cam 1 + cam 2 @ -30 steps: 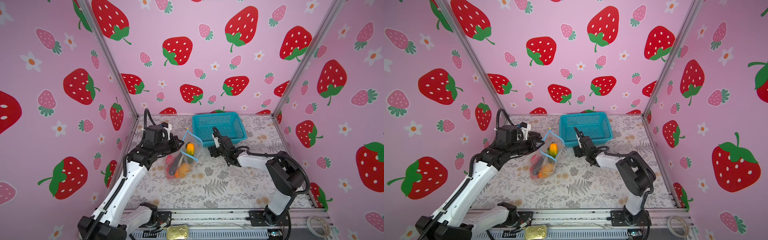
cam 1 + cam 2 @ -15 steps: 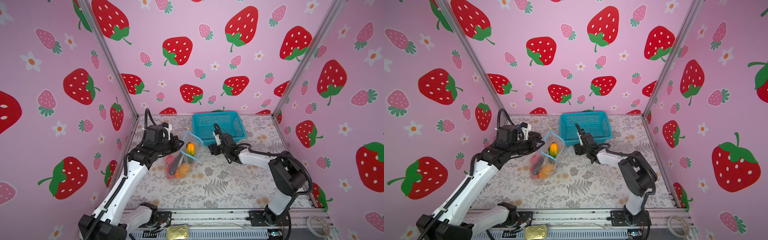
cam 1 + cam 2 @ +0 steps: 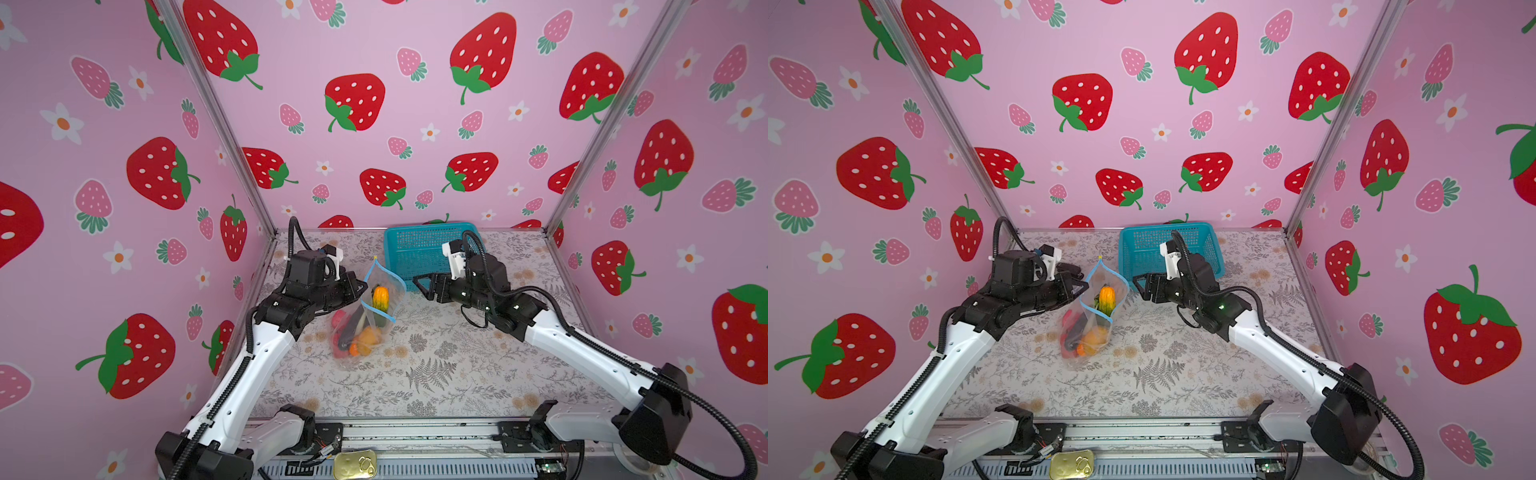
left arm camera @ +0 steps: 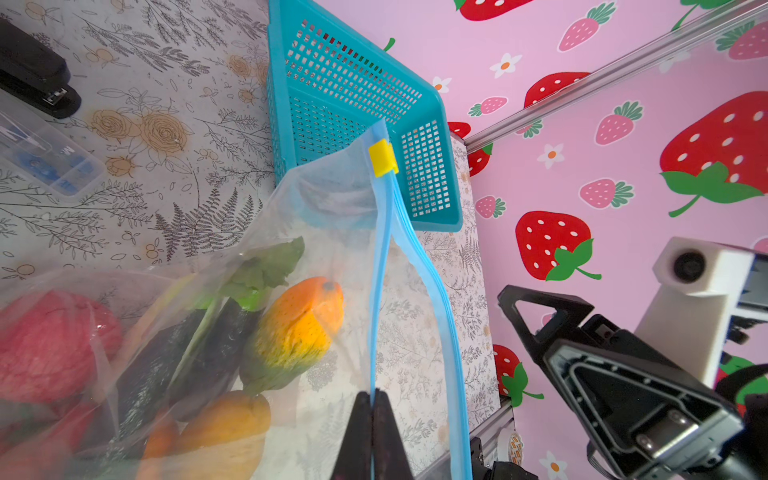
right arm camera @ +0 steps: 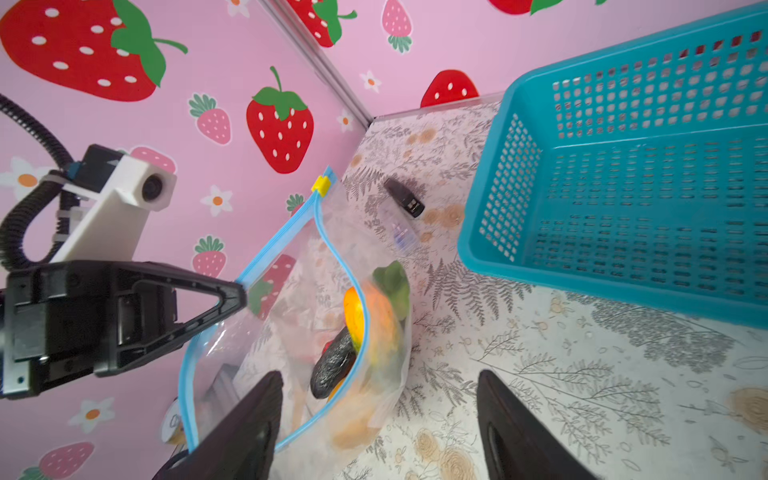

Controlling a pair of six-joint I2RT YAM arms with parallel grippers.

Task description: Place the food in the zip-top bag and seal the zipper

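The zip-top bag (image 3: pixel 384 328) hangs crinkled and transparent, its mouth gaping. My left gripper (image 3: pixel 360 291) is shut on one lip of the light-blue zipper (image 4: pixel 380 270), seen edge-on between my left gripper's (image 4: pixel 372 395) pads. The yellow slider (image 4: pixel 382 157) sits at the strip's far end. The food (image 3: pixel 361 336) lies inside the bag: a dark eggplant (image 4: pixel 199 353), a yellow-orange piece (image 4: pixel 299 324) and a red-pink lump (image 4: pixel 50 345). My right gripper (image 3: pixel 420 287) stands open just right of the bag, touching nothing. In the right wrist view my right gripper (image 5: pixel 379 376) is clear of the bag's near lip.
A teal perforated basket (image 3: pixel 428 230) stands at the back, right behind my right gripper. A black stapler-like object (image 4: pixel 37 79) and a clear box with blue parts (image 4: pixel 45 162) lie behind the bag. Pink walls close in three sides.
My right gripper has risen and turned beside the bag and stays open. My left gripper keeps its hold on the zipper strip, and the bag hangs as before.
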